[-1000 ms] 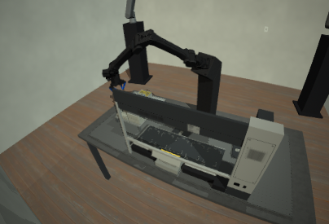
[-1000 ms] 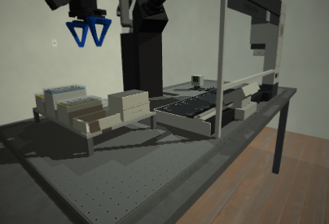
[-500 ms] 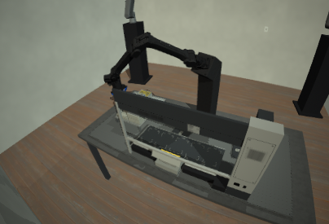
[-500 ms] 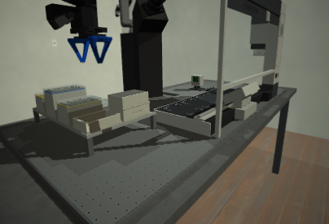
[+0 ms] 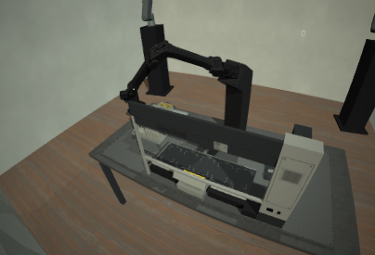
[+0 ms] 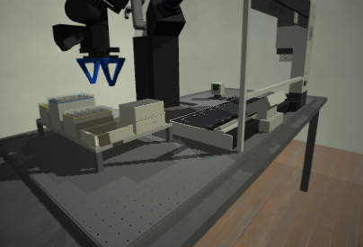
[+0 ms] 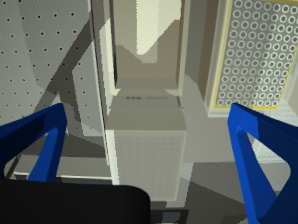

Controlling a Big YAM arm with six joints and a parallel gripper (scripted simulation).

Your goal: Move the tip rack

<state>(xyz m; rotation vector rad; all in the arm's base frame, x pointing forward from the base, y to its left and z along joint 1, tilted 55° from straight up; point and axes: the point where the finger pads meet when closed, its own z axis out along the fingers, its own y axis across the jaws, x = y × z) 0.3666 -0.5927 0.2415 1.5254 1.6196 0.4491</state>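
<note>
Hovering wide open and empty, claw [image 6: 101, 70] above SHELF [image 6: 135, 132]; best squared over yellow-rimmed tip rack [image 7: 258, 52] before gripping its cover by the long sides.

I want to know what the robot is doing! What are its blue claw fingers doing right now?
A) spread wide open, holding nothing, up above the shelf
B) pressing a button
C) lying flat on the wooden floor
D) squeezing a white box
A: the gripper with blue triangular fingers hangs wide open and empty in the air above the low grey labware shelf, touching nothing.
</note>
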